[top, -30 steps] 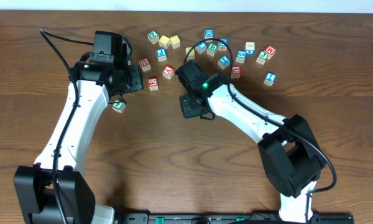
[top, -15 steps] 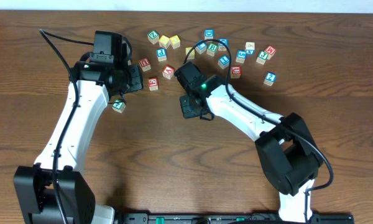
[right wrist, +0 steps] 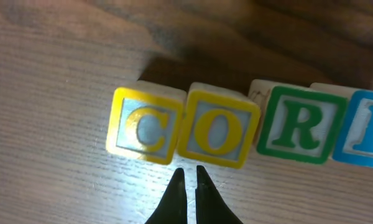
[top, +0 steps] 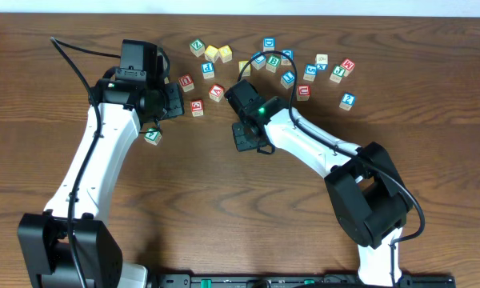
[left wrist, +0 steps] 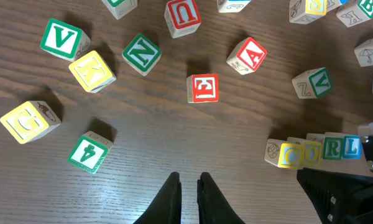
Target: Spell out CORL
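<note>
Lying just beyond the closed right gripper (right wrist: 188, 173): CORL row (right wrist: 214, 130).

The left gripper (left wrist: 188, 185) and the right gripper (right wrist: 189, 179) both point down, fingers closed together, holding nothing.

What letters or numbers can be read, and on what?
"C": yellow C cube
"O": yellow O cube
"R": green R cube
"L": blue L cube
"V": V cube
"N": N cube
"4": 4 cube
"K": K cube
"G": G cube
"U": U cube
"A": A cube
"E": E cube
The rest: too small or cut off.
</note>
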{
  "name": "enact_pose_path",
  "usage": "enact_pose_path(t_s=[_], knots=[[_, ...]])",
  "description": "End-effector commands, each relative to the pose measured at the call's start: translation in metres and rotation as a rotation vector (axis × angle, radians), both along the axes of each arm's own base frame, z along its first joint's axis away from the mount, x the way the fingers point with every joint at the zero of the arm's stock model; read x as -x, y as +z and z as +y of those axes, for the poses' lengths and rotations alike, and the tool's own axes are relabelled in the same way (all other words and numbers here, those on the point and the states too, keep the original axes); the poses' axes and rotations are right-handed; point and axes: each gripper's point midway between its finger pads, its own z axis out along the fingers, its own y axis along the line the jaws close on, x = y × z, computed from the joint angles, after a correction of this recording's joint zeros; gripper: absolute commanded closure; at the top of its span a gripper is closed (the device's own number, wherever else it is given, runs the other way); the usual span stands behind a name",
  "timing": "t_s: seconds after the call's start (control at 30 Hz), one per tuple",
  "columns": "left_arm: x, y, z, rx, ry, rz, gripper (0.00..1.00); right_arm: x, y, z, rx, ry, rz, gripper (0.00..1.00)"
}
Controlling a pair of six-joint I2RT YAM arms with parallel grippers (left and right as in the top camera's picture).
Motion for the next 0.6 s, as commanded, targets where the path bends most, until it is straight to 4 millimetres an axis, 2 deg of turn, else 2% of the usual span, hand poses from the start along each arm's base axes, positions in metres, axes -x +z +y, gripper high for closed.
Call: enact_pose_path(t_s=[0.0,0.3,0.57], knots=[[-0.0017,0.0065,0.0019,-0.014,-0.007,-0.019,0.90,-0.0053,-0.0057,-0.0089,0.030,-0.043,-0.013,0.98],[-0.0017,0.0065,0.0019,-0.014,-0.007,-0.019,0.89,-0.0100,-0.0044,-0.0093,0.032,-0.048,-0.034,0.98],[-0.0017,0.0065,0.0019,-0.014,-0.007,-0.019,0.89,-0.0064,-0.0039,-0.0083,0.029,-0.042,-0.020,0.99]])
